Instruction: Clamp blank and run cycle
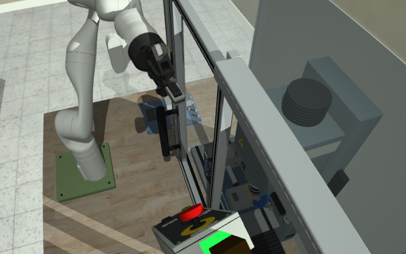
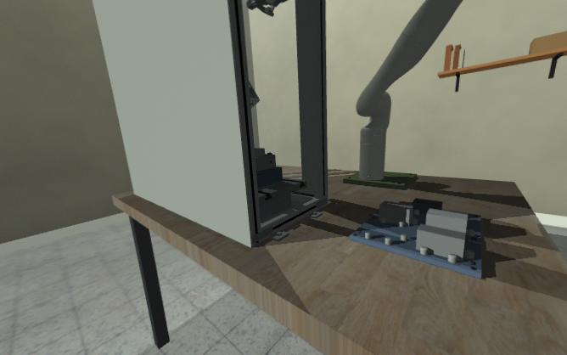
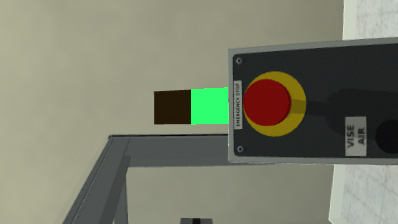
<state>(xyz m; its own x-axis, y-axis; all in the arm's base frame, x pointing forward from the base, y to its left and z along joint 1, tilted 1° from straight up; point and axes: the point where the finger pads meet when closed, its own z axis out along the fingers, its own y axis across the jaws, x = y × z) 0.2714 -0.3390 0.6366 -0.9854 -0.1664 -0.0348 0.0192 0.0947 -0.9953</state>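
Note:
My gripper (image 1: 174,91) is shut and empty. It rests against the handle-side edge of the guard's door frame (image 1: 179,121), just above the black door handle (image 1: 162,133). No gap shows between that door edge and the guard's corner post (image 1: 217,146). Inside the guard I see the vise (image 1: 240,188) with a grey block (image 1: 234,195) at it; how the block sits is unclear. The blue plate (image 2: 424,242) holds grey blanks (image 2: 443,231) and the dark setting master (image 2: 426,205), all upright. The wrist view shows the VISE AIR knob (image 3: 387,136) at the right edge. My fingers are out of that view.
The control column (image 1: 194,228) carries a red emergency stop (image 1: 191,211), which also shows in the wrist view (image 3: 268,102). The green lamp (image 3: 210,106) is lit and the amber lamp (image 3: 172,106) beside it is dark. The machine's grey body (image 1: 319,121) stands behind the guard.

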